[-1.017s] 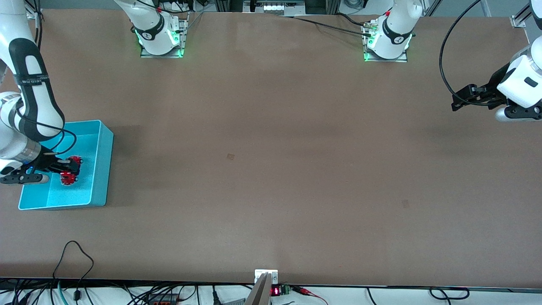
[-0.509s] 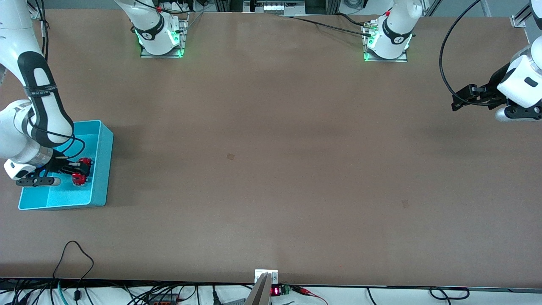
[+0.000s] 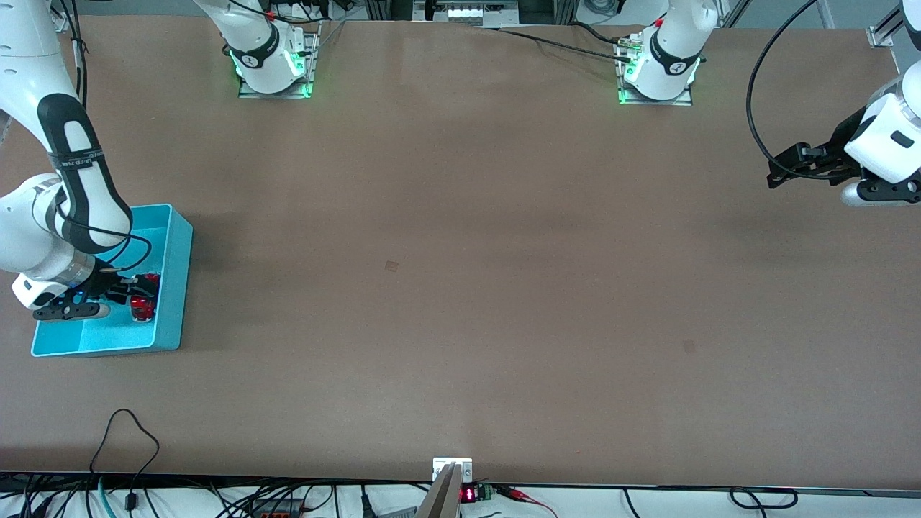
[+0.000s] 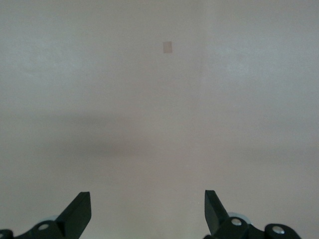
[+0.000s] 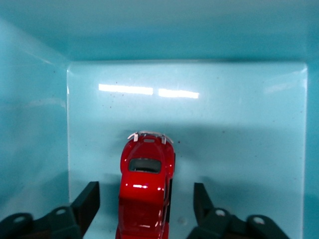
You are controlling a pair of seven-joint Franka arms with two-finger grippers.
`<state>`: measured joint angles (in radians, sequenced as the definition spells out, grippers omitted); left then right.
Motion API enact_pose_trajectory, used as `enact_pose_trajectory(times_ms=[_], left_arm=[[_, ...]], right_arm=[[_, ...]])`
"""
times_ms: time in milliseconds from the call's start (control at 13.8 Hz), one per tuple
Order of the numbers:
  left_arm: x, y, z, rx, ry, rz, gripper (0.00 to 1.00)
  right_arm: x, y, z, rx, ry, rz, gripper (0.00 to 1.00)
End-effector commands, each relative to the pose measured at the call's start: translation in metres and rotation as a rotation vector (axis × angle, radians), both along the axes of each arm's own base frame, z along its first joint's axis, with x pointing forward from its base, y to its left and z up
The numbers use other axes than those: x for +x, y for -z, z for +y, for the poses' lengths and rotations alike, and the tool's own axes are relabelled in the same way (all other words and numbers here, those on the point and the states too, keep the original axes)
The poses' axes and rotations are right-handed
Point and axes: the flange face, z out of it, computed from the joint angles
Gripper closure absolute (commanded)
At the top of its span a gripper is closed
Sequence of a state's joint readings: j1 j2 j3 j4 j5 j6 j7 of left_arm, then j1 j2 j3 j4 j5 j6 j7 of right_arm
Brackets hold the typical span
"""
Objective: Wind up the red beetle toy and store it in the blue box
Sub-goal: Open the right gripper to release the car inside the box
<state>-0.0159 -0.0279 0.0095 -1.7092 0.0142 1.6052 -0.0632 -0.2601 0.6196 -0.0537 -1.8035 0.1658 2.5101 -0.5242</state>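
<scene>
Plainly, the red beetle toy (image 5: 144, 186) lay on the floor of the blue box (image 3: 176, 288), at the right arm's end of the tabletop, its long axis running straight out between the spread, released fingers of the right claw (image 5: 144, 209). It seemed free of both fingers, though its rear was cut off from sight. The left claw (image 4: 147, 211), waiting open over bare tabletop, was well apart.

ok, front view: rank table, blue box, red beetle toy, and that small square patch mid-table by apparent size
1. table
2. blue box, at the right arm's end
3. red beetle toy, partly hidden by the right gripper
4. square patch, tiny
</scene>
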Motion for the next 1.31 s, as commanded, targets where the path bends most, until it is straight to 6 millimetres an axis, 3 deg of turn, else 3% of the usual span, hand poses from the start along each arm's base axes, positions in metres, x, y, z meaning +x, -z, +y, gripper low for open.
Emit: enact_pose_trajectory(times_ms=[0, 218, 363, 727, 872, 1235], left_arm=[[0.004, -0.005, -0.001, -0.018, -0.008, 0.005, 0.0], [0.004, -0.005, 0.0, -0.017, -0.01, 0.007, 0.0], [0.004, -0.005, 0.0, -0.018, -0.01, 0.007, 0.0], [0.004, -0.005, 0.0, -0.018, -0.01, 0.008, 0.0], [0.004, -0.005, 0.0, -0.018, -0.008, 0.007, 0.0], [0.004, -0.004, 0.0, -0.017, -0.008, 0.008, 0.0]], right_arm=[[0.006, -0.04, 0.004, 0.009, -0.022, -0.037, 0.0], [0.008, -0.081, 0.017, 0.032, -0.047, -0.03, 0.0], [0.011, -0.113, 0.039, 0.042, -0.065, -0.026, 0.0], [0.017, -0.22, 0.092, 0.091, -0.038, 0.052, 0.0], [0.02, -0.253, 0.115, 0.092, 0.005, 0.07, 0.0], [-0.008, -0.323, 0.178, 0.043, 0.146, 0.144, 0.0]])
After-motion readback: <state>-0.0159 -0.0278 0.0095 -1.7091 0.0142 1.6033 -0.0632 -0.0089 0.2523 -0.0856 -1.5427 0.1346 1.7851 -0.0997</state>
